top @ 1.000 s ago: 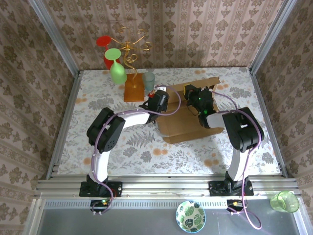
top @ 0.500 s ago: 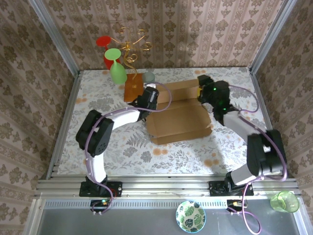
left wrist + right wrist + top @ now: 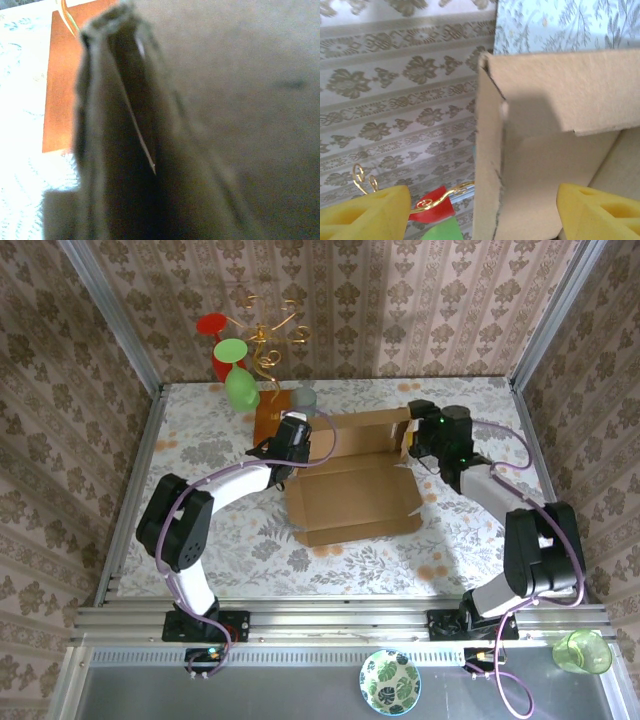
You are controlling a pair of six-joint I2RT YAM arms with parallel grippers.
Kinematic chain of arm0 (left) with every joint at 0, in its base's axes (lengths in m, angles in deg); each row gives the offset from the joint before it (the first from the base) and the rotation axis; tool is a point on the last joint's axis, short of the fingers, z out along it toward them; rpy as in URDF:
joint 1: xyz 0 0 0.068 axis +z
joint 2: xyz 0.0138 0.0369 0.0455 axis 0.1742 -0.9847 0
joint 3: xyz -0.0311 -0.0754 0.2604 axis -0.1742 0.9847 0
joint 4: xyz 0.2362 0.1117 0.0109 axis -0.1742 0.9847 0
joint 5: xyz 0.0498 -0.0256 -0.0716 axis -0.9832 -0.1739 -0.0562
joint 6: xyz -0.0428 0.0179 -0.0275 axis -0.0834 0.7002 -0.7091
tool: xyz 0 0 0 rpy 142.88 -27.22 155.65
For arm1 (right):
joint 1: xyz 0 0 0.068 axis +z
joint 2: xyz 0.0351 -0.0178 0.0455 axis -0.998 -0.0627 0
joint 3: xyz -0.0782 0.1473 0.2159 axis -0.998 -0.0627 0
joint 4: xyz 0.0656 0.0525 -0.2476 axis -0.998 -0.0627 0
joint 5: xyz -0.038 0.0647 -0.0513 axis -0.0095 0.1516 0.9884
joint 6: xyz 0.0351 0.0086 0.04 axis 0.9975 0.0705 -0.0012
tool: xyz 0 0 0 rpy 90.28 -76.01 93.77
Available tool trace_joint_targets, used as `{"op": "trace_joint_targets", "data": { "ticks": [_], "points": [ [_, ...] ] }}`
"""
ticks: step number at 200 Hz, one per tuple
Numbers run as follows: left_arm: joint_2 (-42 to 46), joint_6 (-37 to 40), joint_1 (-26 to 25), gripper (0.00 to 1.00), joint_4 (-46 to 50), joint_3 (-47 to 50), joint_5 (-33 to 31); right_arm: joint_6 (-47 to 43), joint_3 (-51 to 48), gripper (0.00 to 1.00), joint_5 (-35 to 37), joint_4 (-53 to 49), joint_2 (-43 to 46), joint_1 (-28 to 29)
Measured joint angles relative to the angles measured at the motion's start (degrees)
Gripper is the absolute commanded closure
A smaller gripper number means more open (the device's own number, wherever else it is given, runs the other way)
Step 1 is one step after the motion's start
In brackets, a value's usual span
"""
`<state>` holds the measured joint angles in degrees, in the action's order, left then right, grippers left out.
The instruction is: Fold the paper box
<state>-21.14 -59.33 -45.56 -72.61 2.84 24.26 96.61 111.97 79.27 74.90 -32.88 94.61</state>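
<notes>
The right tool (image 3: 413, 436) gapes wide around the 2 o'clock flap of the brown corrugated cardboard box (image 3: 350, 495); the left tool (image 3: 290, 436), at 10 o'clock, pinches a flap.

The paper box (image 3: 350, 502) is plain brown, the table (image 3: 220, 530) pale floral, the wooden base (image 3: 265, 426) orange.

Top view is evenly lit. Close ahead of the left wrist camera, the plain brown corrugated cardboard box (image 3: 240, 100) is blurred and shadowed; the pale floral tabletop (image 3: 20, 100) is overexposed.

Floral table (image 3: 220, 530), paper box (image 3: 350, 502), wooden block (image 3: 266, 422)
</notes>
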Motion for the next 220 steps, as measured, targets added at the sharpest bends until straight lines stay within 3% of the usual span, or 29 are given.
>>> {"op": "trace_joint_targets", "data": {
  "ticks": [40,63,117,220],
  "points": [
    [0.0,-1.2,0.0,1.00,1.1,0.0,0.8,4.5,0.0,0.22,1.2,3.8,-4.7,3.0],
    [0.0,-1.6,0.0,1.00,1.4,0.1,0.9,4.3,1.0,0.28,1.5,4.3,-7.1,1.6],
    [0.5,-2.0,0.0,1.00,1.4,1.1,1.1,-2.0,2.4,0.41,0.6,1.5,-7.9,-3.4],
    [0.9,-1.9,0.0,1.00,1.4,1.1,1.2,-11.9,7.7,0.60,-4.2,-6.1,-9.5,-3.9]
  ]
}}
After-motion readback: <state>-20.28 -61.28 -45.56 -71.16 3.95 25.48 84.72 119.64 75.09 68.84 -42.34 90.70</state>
